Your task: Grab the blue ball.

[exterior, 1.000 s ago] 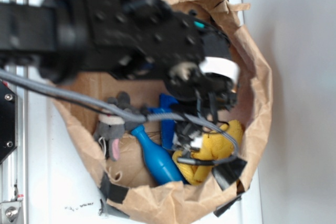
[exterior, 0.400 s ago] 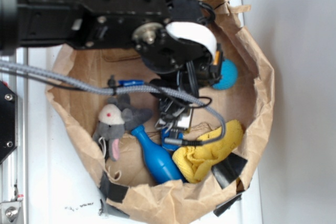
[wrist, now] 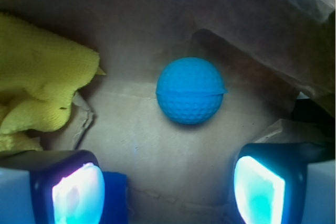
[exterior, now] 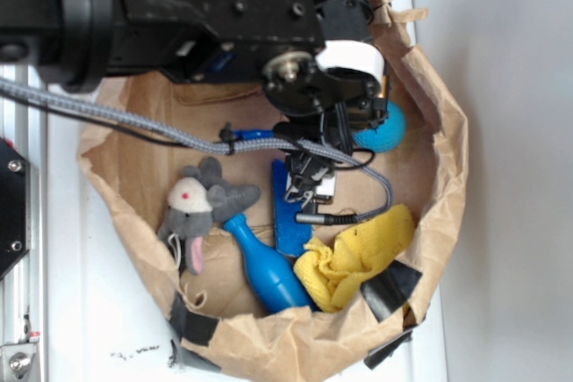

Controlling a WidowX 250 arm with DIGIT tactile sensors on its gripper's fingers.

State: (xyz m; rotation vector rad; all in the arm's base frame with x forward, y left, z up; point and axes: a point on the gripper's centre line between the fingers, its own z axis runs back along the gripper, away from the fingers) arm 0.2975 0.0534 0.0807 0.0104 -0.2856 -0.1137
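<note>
Shifting toward the bag's far wall since a moment ago, the arm is uncovering the blue sponge (exterior: 291,221) and hanging over the blue ball (wrist: 190,91).

Detail: the ball is resting on the brown paper floor of the bag (exterior: 439,131), near its upper right wall in the exterior view, well apart from the yellow cloth (wrist: 37,93), the blue pin toy (exterior: 266,266) and the grey plush mouse (exterior: 199,203). The end effector (wrist: 168,192) is standing wide open and holding nothing. In the wrist view the ball is lying ahead of the two pads (wrist: 77,195), roughly on the midline and slightly toward the right pad; being round, it is offering no long axis. Judged from this, the coming move is calling for an advance forward and down until the pads are flanking it.
</note>
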